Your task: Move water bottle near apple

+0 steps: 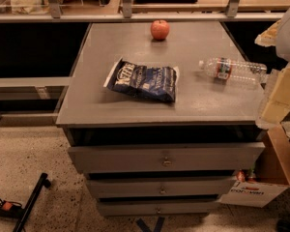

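The water bottle [232, 70] lies on its side near the right edge of the grey cabinet top [193, 105], with its white cap pointing left. The apple [160, 29] stands at the back middle of the top, well apart from the bottle. My gripper [278, 98], pale yellow, is at the right edge of the view. It sits just right of and below the bottle's base end and holds nothing that I can see.
A blue chip bag [144, 80] lies in the middle of the top, between the apple and the front edge. Drawers [164, 156] are below. A cardboard box [275, 178] stands on the floor at right. A black pole [31, 199] lies on the floor at left. A railing [135, 17] runs behind.
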You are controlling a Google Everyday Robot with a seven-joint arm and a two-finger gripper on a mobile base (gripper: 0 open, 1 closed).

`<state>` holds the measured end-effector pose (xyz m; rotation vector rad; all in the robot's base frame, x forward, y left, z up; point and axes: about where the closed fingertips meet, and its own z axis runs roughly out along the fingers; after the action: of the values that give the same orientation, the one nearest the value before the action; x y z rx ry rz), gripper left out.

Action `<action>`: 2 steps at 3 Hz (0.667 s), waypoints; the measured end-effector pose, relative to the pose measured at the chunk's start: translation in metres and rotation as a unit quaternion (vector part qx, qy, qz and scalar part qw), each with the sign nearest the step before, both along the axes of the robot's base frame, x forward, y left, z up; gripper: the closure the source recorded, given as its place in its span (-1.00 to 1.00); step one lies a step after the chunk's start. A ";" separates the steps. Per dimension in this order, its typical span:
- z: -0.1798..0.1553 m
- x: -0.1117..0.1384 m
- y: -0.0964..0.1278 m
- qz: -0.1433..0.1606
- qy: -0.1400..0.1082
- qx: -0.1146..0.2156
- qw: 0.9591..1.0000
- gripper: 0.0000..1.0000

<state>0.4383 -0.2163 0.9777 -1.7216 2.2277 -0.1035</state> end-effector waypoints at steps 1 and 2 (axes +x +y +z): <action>0.000 0.000 0.000 0.000 0.000 0.000 1.000 -1.00; 0.008 0.014 0.003 0.009 -0.021 -0.010 1.000 -1.00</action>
<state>0.4519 -0.2130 0.9853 -1.7316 2.1879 -0.1572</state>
